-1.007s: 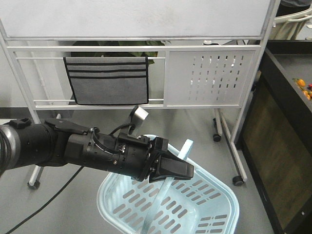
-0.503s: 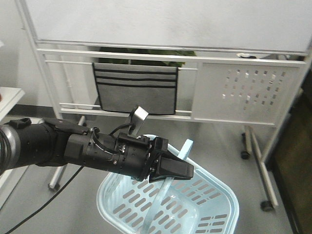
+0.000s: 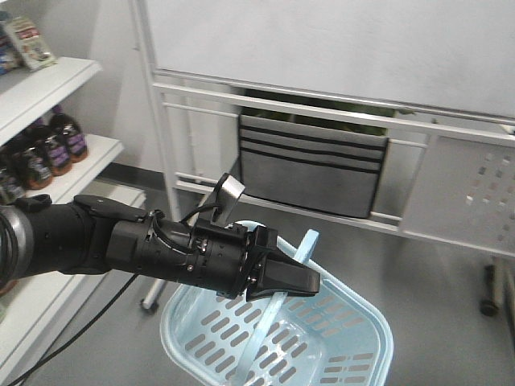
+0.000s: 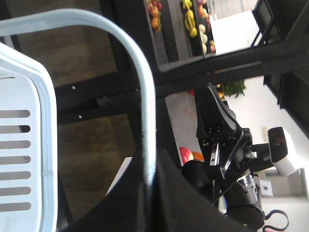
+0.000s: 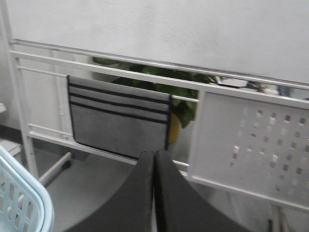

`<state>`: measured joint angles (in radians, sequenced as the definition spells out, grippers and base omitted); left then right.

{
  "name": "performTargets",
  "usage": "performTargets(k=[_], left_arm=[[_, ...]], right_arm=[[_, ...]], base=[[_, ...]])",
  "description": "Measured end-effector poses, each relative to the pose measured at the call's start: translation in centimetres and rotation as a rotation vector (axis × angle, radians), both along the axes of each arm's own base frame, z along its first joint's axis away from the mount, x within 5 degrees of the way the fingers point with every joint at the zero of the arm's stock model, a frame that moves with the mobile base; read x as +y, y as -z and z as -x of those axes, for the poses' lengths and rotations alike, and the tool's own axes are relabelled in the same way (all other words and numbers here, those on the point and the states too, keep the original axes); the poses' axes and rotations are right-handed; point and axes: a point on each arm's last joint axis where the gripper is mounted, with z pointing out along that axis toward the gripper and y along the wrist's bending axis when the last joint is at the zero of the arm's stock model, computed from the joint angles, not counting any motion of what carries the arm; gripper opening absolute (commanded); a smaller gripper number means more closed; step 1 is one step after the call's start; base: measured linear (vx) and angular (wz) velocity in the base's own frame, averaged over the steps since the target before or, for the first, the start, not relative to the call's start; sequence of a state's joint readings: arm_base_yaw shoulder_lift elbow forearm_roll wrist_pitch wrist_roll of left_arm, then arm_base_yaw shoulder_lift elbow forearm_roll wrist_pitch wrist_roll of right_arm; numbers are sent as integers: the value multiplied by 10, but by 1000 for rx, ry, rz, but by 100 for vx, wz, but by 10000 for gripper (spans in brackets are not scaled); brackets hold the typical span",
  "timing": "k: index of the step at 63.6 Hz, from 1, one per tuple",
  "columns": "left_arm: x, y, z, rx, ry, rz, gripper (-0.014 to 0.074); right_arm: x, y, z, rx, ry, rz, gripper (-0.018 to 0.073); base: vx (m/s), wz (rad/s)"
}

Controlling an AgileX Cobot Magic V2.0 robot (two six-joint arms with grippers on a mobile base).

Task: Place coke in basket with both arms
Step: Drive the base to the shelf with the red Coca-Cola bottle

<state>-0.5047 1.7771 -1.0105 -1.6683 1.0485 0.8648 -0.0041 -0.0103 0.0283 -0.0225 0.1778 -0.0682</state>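
The light blue basket (image 3: 385, 326) hangs low in the front view, above the grey floor. My left gripper (image 3: 310, 283) is shut on its thin handle (image 3: 302, 249). In the left wrist view the handle (image 4: 145, 87) runs straight into the closed jaws of the left gripper (image 4: 148, 159), with the basket's slotted wall (image 4: 29, 96) at the left. My right gripper (image 5: 154, 155) is shut on nothing and faces the whiteboard stand. A corner of the basket (image 5: 19, 193) shows at its lower left. The right arm (image 4: 217, 121) appears beyond the handle. The coke is out of view.
A wheeled white whiteboard stand (image 3: 322, 104) with a grey striped fabric pocket (image 3: 310, 173) stands ahead. White shelves (image 3: 56, 88) with dark bottles (image 3: 48, 145) are at the left. The left wrist view shows dark shelving holding fruit (image 4: 193, 19).
The whole view has swung left: the whiteboard stand slid right and the bottle shelves came into sight. The left arm and basket keep the same place in the frame.
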Motion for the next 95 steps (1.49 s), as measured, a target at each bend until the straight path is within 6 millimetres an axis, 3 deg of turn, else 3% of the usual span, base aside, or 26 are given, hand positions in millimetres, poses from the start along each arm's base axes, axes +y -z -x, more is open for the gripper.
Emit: performTargets(k=[95], left_arm=[[0, 0, 0, 0, 0, 0, -6]], right_arm=[[0, 0, 0, 0, 0, 0, -10]], base=[[13, 52]])
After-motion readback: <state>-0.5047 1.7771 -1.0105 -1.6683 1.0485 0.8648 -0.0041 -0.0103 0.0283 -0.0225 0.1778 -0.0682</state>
